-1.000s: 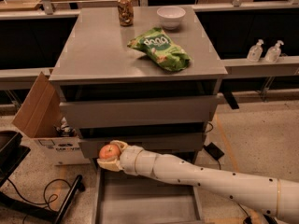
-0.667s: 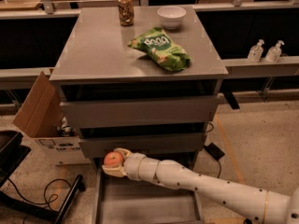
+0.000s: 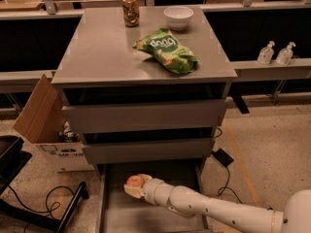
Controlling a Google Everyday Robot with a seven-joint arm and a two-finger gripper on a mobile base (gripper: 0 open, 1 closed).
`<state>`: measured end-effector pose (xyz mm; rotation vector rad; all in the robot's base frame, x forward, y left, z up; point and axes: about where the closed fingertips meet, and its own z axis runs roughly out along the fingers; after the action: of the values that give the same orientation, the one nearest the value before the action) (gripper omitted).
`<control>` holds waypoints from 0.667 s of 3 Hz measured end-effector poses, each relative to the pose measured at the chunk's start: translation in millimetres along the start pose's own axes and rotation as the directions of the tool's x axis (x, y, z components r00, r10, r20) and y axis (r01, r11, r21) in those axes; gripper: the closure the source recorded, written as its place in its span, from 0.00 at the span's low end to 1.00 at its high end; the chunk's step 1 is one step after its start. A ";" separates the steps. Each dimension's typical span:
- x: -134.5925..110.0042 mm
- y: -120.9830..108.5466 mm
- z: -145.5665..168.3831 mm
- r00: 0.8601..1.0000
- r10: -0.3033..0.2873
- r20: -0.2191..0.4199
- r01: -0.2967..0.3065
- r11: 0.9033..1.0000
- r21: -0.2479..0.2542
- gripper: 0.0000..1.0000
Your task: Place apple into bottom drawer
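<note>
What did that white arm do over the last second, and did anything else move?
The gripper, still clasping the small red-orange apple, sank lower and a little to the right in the picture, into the open deep grey metal bottom drawer. Nothing was let go. The green crisp bag, white bowl and brownish drinks can stayed put.

one can [image 3: 130, 9], one bowl [image 3: 178, 17], one chip bag [image 3: 167, 51], two bottles [image 3: 266, 52], three drawers [image 3: 146, 115], one apple [image 3: 135, 180] held in one gripper [image 3: 134, 184] over the bottom drawer [image 3: 121, 215].
</note>
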<state>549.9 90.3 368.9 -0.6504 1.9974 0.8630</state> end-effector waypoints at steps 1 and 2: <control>26.4 -33.0 -10.4 0.996 0.088 -0.007 -0.088 0.994 0.069 1.00; 27.3 -34.1 -10.9 0.996 0.091 -0.007 -0.090 0.993 0.071 1.00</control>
<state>554.6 57.1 338.8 -0.5284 2.0700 0.8401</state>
